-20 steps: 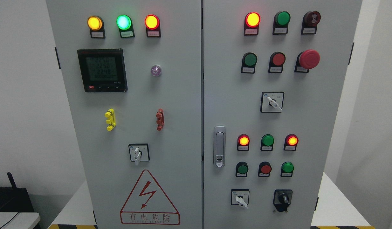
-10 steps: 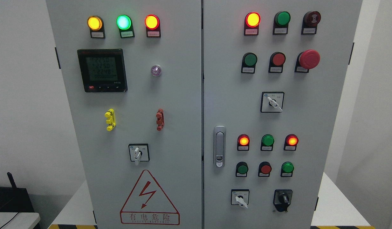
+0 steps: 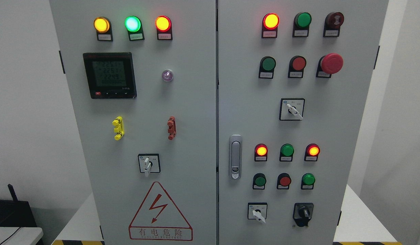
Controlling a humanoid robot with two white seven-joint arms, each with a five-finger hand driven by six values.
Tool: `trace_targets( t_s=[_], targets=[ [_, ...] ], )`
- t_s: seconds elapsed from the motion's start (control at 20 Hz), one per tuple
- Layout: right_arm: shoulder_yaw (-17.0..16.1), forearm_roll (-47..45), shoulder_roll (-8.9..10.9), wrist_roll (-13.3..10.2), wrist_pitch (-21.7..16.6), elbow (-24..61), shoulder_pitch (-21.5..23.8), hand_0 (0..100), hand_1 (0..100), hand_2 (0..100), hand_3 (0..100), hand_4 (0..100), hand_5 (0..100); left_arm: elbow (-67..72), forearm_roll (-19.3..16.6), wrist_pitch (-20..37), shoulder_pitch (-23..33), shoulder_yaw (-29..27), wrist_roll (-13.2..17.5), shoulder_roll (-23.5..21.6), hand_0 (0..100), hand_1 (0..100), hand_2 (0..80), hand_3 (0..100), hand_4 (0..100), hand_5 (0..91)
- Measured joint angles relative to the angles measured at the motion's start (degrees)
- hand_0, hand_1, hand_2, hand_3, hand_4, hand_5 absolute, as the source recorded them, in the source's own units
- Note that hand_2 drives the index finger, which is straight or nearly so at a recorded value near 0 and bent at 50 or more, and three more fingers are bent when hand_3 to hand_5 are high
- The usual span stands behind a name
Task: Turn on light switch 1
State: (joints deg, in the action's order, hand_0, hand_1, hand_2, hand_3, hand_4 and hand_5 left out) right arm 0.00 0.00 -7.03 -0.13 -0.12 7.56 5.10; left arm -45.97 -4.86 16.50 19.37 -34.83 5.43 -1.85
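Head view. Grey 2-door control cabinet (image 3: 182, 102) fills the frame.

Left door: 3 lit lamps at top, yellow (image 3: 101, 24), green (image 3: 132, 23), red (image 3: 162, 23); digital meter (image 3: 109, 75) below; rotary selector (image 3: 148, 163) above the red warning triangle (image 3: 160, 211).

Right door: latch handle (image 3: 235, 156) at its left edge; red mushroom button (image 3: 331, 63); rows of green and red buttons; 3 further rotary selectors (image 3: 291, 109), (image 3: 257, 211), (image 3: 303, 212).

Which control is light switch 1 cannot be told; labels too small.

Neither robot hand shows, so the state of the fingers cannot be told.
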Motion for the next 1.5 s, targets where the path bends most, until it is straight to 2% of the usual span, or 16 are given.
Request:
trace_targets(
  t_s=[0.05,0.1,0.15,0.3,0.45,0.55,0.65,0.75,0.85,0.95,1.05,1.25,1.5],
  targets=[
    [0.0,0.0,0.0,0.0,0.0,0.0,0.0,12,39,0,0,0,0,-3.02,0.03,0.77,0.16,-0.86,-0.1,-0.06,42,6,0.0,27,41,12.8],
    [0.0,0.0,0.0,0.0,0.0,0.0,0.0,12,39,0,0,0,0,-6.23,0.06,1.23,0.36,-1.69,-0.25,-0.1,43,5,0.0,28,43,13.8],
    [0.0,0.0,0.0,0.0,0.0,0.0,0.0,12,39,0,0,0,0,-9.5,0.1,1.52,0.46,-2.41,0.66,-0.13,43,4,0.0,31,46,16.6],
    [0.0,0.0,0.0,0.0,0.0,0.0,0.0,12,39,0,0,0,0,-18.98,0.2,2.17,0.69,-4.27,4.65,-0.24,35,0,3.1,37,55,26.6],
    [0.0,0.0,0.0,0.0,0.0,0.0,0.0,12,39,0,0,0,0,-27.49,0.27,2.66,0.53,-5.58,6.62,-0.42,29,0,13.3,48,62,34.1],
    [0.0,0.0,0.0,0.0,0.0,0.0,0.0,12,39,0,0,0,0,-32.48,0.31,3.67,-0.06,-6.16,7.13,-0.58,24,0,26.6,58,69,42.6],
    [0.0,0.0,0.0,0.0,0.0,0.0,0.0,12,39,0,0,0,0,-36.84,0.33,4.82,-1.09,-6.46,8.01,-0.77,22,0,33.8,61,72,46.2],
    [0.0,0.0,0.0,0.0,0.0,0.0,0.0,12,39,0,0,0,0,-40.4,0.35,5.64,-2.47,-6.5,9.51,-1.08,18,0,37.6,65,75,51.5],
    [0.0,0.0,0.0,0.0,0.0,0.0,0.0,12,39,0,0,0,0,-43.53,0.39,5.96,-4.01,-6.21,10.59,-1.42,15,1,39.5,68,78,56.2],
    [0.0,0.0,0.0,0.0,0.0,0.0,0.0,12,39,0,0,0,0,-46.08,0.44,6.21,-5.65,-5.54,11.4,-1.68,12,1,41.4,73,81,66.2],
    [0.0,0.0,0.0,0.0,0.0,0.0,0.0,12,39,0,0,0,0,-48.66,0.47,6.35,-7.42,-4.46,11.79,-1.94,11,2,41.7,75,83,70.3],
    [0.0,0.0,0.0,0.0,0.0,0.0,0.0,12,39,0,0,0,0,-53.07,0.49,6.36,-9.98,-1.78,12.04,-2.25,8,2,43.0,78,86,75.0],
    [0.0,0.0,0.0,0.0,0.0,0.0,0.0,12,39,0,0,0,0,-57.21,0.47,6.51,-12.27,2.22,12.12,-2.49,5,2,46.2,80,86,75.8]
  ],
)
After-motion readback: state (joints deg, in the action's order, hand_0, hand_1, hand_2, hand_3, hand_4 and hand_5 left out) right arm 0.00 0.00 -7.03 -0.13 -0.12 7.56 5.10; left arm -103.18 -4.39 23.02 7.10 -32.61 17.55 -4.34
